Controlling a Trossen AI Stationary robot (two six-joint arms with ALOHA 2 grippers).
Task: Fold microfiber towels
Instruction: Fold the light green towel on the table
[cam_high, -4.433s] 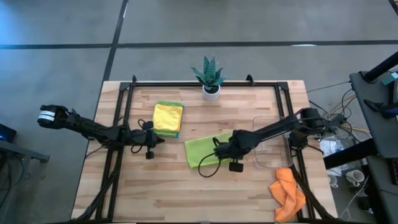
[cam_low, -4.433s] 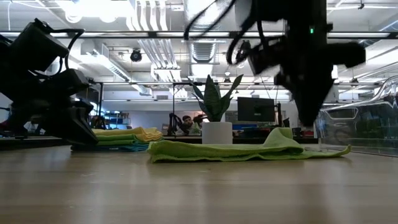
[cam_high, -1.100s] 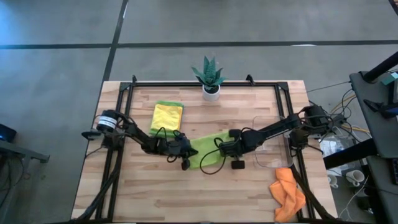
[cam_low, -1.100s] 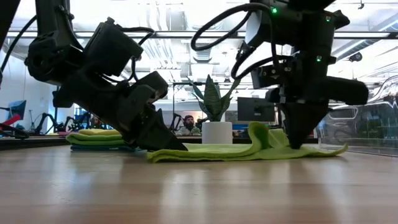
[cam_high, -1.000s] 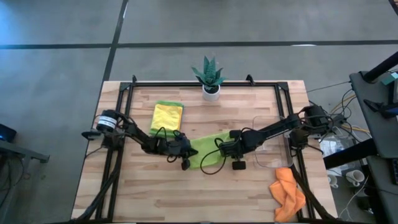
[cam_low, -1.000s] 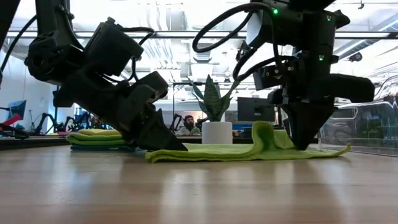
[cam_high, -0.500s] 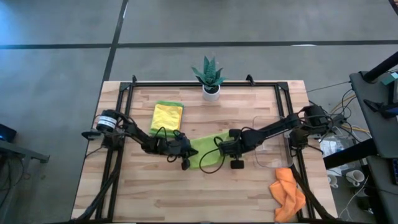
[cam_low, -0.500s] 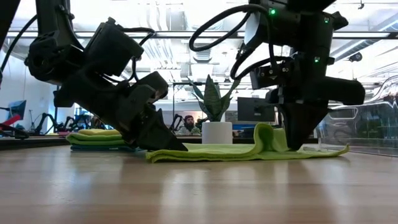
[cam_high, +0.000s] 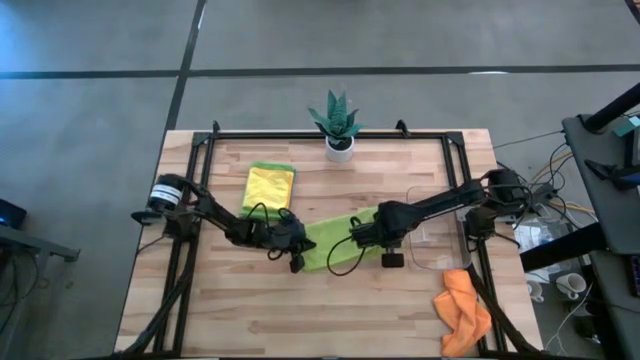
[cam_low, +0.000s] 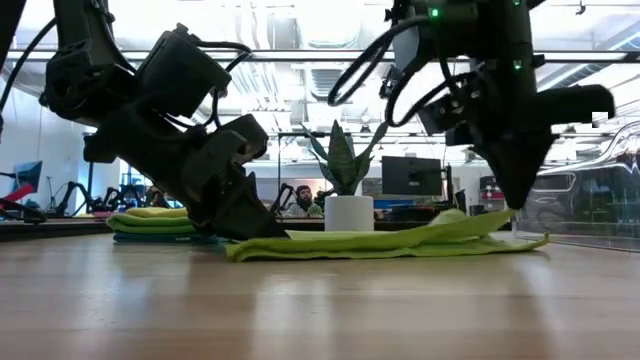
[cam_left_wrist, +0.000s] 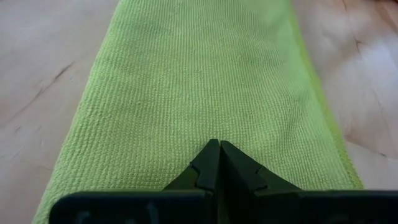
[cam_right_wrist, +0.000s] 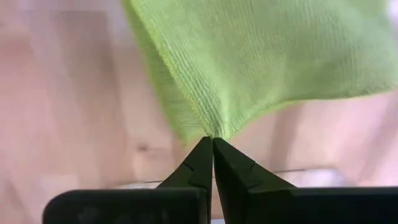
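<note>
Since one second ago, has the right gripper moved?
Yes. In the low view the right gripper has risen and shifted toward the clear tray, away from the potted plant, its jaws shut on a corner of the lime green towel.

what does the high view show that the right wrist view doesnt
Only the high view shows the left gripper pressing on the lime green towel's other end, the folded stack of towels, the orange towel, the potted plant and the clear tray.

Only the right wrist view shows the right gripper pinching a towel corner.

Both show the lime green towel and the wooden table.
</note>
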